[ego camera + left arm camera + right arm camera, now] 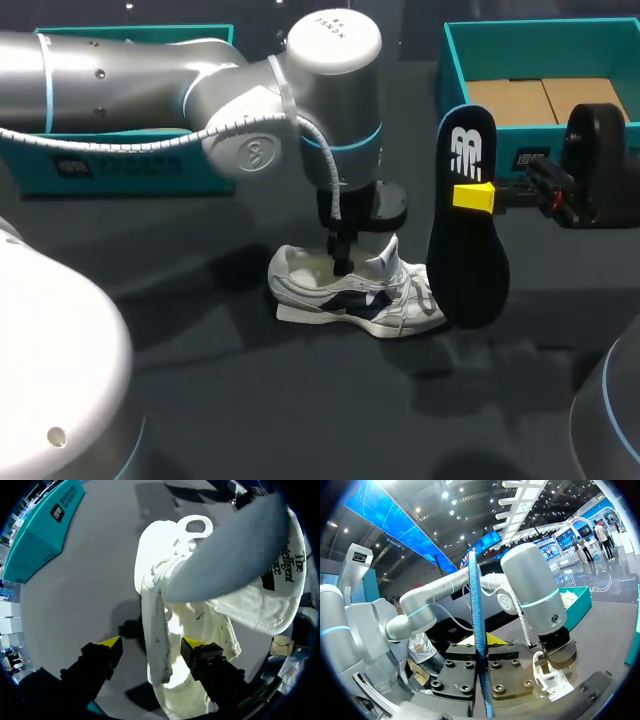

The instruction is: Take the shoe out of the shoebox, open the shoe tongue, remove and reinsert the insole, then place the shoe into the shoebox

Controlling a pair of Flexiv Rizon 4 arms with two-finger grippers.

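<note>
A white shoe (350, 297) with dark side marks lies on the dark table. My left gripper (344, 262) points straight down into its opening. In the left wrist view the left gripper (151, 644) is open and straddles the shoe's side wall (155, 630), one yellow tip outside and one inside. The white tongue (270, 610) stands up. My right gripper (478, 196) is shut on the dark insole (465, 250), which hangs upright just right of the shoe. That insole (478, 630) shows edge-on between the right gripper's fingers (481, 640) and crosses above the shoe as a grey-blue slab (235, 555).
The teal shoebox (455, 60) stands at the back right with brown cardboard (545, 100) inside. A second teal box part (130, 170) lies at the back left under my left arm. Bare table stretches in front of the shoe.
</note>
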